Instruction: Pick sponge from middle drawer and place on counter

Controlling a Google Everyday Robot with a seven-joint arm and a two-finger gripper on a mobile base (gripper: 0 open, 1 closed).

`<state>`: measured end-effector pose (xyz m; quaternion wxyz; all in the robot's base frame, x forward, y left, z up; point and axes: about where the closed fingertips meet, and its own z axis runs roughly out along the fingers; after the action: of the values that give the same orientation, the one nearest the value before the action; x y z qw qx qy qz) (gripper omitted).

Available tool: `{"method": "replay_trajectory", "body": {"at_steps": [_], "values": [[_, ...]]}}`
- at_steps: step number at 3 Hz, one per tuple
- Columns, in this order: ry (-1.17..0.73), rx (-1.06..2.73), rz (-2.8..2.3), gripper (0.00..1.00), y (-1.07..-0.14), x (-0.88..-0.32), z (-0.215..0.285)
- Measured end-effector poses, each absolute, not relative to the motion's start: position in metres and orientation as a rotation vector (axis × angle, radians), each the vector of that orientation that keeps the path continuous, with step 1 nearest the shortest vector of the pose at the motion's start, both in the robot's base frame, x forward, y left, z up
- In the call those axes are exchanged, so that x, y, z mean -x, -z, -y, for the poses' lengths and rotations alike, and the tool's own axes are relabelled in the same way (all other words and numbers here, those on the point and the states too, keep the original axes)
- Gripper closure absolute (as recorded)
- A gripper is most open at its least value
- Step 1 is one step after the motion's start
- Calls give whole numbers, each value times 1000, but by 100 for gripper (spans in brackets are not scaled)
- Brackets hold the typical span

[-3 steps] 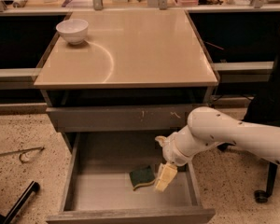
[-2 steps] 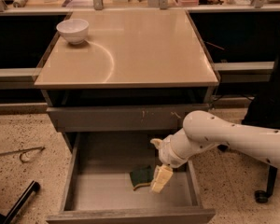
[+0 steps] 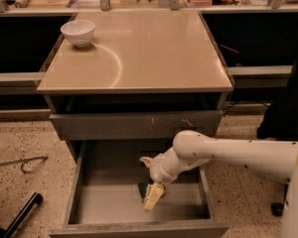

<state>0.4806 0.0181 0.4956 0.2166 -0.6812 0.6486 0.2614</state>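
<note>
The middle drawer (image 3: 104,205) is pulled out wide below the front edge of the bench (image 3: 159,53), and its grey inside is open to the view. The white arm (image 3: 238,155) comes in from the right side and bends down into this drawer. The pincer (image 3: 153,197) points down to the drawer bottom, a little to the right of the middle of the bench's front edge. The pincer is wide apart.

The sponge (image 3: 141,189) is inside the middle drawer. Only a small dark green part of it shows, just at the left side of the pincer, and the rest is hidden behind the pincer. The sponge lies on the drawer bottom.

Above the open drawer there is 1 closed drawer front (image 3: 134,124) with pale scratch marks. On the bench, 1 white bowl (image 3: 78,32) stands upright near the back left corner. A pale arc mark (image 3: 116,66) curves beside it, toward the left part of the front edge.
</note>
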Motion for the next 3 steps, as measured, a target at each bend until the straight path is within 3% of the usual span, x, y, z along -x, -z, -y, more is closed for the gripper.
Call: {"method": "replay_trajectory", "body": {"at_steps": [1,3], "values": [[-700,1803,-1766,0,-451,-522,-22],[-755,1765,-1775,0,-429,-525,-16]]}}
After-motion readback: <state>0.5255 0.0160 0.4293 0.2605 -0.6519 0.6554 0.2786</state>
